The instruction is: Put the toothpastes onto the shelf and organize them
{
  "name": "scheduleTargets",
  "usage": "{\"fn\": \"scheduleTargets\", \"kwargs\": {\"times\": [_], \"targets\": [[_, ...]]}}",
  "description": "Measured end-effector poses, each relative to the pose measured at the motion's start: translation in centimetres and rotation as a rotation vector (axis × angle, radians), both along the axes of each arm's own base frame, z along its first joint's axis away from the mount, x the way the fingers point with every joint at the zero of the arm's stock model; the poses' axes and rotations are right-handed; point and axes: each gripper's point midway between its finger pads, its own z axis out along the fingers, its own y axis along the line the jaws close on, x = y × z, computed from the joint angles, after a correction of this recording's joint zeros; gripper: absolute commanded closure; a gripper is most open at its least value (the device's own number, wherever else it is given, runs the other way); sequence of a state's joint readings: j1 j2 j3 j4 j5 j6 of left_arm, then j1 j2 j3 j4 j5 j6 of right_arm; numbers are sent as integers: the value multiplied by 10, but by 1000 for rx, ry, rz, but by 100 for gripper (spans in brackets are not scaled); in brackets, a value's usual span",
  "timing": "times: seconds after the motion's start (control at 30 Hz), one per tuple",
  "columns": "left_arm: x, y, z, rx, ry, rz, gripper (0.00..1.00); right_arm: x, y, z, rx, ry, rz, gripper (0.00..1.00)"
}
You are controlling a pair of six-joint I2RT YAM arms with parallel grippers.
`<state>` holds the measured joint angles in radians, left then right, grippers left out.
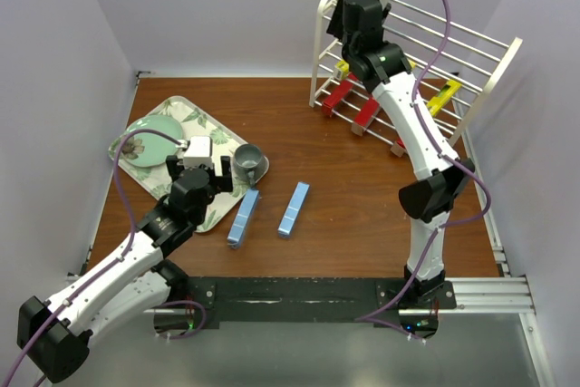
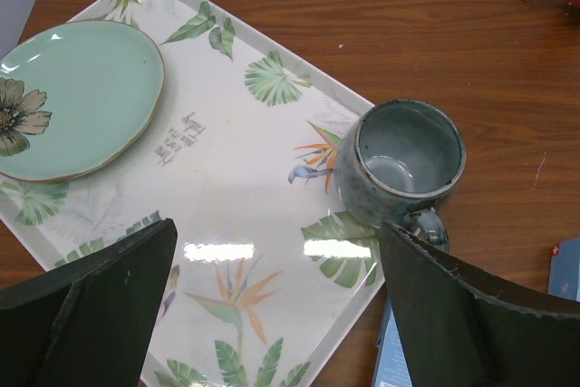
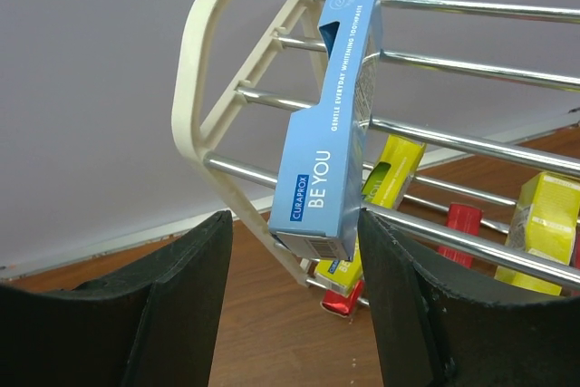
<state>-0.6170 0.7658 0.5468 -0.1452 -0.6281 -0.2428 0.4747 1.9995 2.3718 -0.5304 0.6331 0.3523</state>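
Observation:
The cream-white shelf stands at the back right. My right gripper is up at its top tier, open. In the right wrist view the jaws stand either side of the near end of a light blue toothpaste box, which rests tilted on the top rods beside the arched side frame. Yellow boxes and red boxes lie on the lower tiers. Two light blue boxes lie on the table. My left gripper is open and empty above the tray's corner.
The leaf-patterned tray sits at the left with a green plate on it. A grey mug stands at the tray's right edge, just ahead of my left gripper. White walls enclose the table on the left, back and right.

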Motion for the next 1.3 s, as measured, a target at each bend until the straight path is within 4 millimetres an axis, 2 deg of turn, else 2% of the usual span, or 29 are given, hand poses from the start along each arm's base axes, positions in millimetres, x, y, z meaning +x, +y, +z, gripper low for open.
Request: {"fn": "scheduleTargets", "kwargs": {"times": [0.23,0.73,0.9,1.0,1.1,1.17,1.3], "targets": [[0,0,0,-1,0,-1,1,2,7,-9,13,19,41,37],[-1,0,1,-4,-3,-4,1,6,15,-6,48,10,107,36],[-1,-1,1,-5,-2,-8,1,5,17,-7,53,8,137,31],[-1,-3,1,-9,0,-19,1,-6,16,-11,44,28,172,26],[-1,-7,0,-14,4,-38,1,-28,13,-7,38,33,215,22],[-1,-10,0,-21,6,-58,1,-47,10,-4,39,36,249,19],[-3,-24,-1,-46,15,-132,1,-98,1,-9,50,35,328,15]]}}
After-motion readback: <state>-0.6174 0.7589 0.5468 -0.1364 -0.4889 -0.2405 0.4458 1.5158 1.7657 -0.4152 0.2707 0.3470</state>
